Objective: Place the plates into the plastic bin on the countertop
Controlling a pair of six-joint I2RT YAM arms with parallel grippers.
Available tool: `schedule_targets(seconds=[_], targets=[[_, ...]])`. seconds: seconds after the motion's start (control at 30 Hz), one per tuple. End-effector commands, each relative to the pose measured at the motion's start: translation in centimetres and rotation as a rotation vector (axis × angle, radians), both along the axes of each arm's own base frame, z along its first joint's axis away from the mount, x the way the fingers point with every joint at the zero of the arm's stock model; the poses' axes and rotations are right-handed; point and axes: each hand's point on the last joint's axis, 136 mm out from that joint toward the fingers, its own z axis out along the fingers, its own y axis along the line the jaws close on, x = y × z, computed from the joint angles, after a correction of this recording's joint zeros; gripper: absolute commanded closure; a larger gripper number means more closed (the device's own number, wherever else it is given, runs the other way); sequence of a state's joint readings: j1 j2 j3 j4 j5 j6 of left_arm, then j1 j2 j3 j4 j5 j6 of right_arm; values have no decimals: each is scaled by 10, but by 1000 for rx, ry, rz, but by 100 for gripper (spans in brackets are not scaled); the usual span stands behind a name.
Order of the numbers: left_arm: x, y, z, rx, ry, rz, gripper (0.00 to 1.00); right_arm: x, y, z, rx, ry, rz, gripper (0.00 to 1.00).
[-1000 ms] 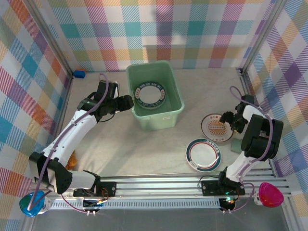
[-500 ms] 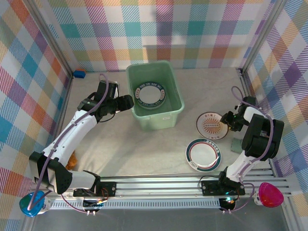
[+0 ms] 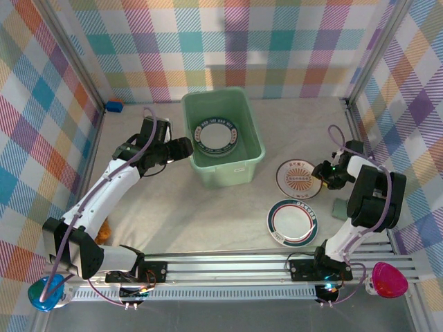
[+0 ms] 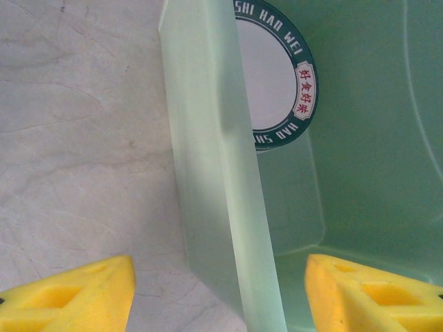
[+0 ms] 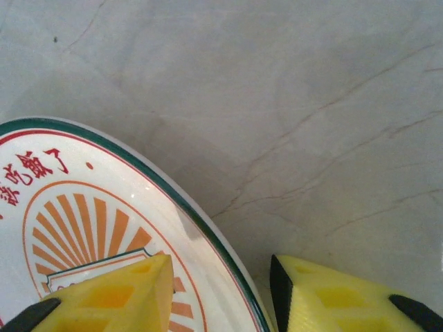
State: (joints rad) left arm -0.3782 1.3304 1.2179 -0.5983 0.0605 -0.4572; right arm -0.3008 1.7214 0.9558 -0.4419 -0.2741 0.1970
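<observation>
The mint-green plastic bin [image 3: 242, 166] stands mid-countertop [image 3: 173, 207] with one dark-green-rimmed plate [image 3: 217, 136] lying flat inside; that plate [image 4: 280, 83] also shows in the left wrist view. My left gripper [image 3: 183, 147] is open, its yellow fingers [image 4: 69, 297] straddling the bin's left wall [image 4: 221, 207] without touching it. To the right, my right gripper [image 3: 322, 172] is closing over the rim of an orange-sunburst plate [image 3: 296, 178]. In the right wrist view one finger sits on that plate [image 5: 83, 207] and the other just outside its rim. A green-and-red-rimmed plate [image 3: 293, 222] lies nearer the front.
A small flat green piece [image 3: 339, 207] lies by the right arm. A blue block [image 3: 114, 106] sits in the back left corner and an orange scrap [image 3: 104, 232] by the left wall. A metal rail [image 3: 228, 266] runs along the front. Plaid walls close in three sides.
My right gripper has partly closed over the orange-sunburst plate's rim and pushed it a little to the left. The left arm has not moved.
</observation>
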Motion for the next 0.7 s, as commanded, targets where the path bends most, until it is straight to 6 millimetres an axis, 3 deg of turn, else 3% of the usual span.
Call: schedule_targets(seconds=[0.0, 0.3, 0.67], targets=[[-3, -1, 8, -32, -22, 0, 34, -13, 18, -8, 40, 35, 37, 60], [-4, -2, 12, -38, -33, 0, 34, -15, 14, -6, 9, 34, 24, 78], [-11, 0, 19, -57, -52, 4, 34, -12, 17, 18, 28, -34, -12, 90]])
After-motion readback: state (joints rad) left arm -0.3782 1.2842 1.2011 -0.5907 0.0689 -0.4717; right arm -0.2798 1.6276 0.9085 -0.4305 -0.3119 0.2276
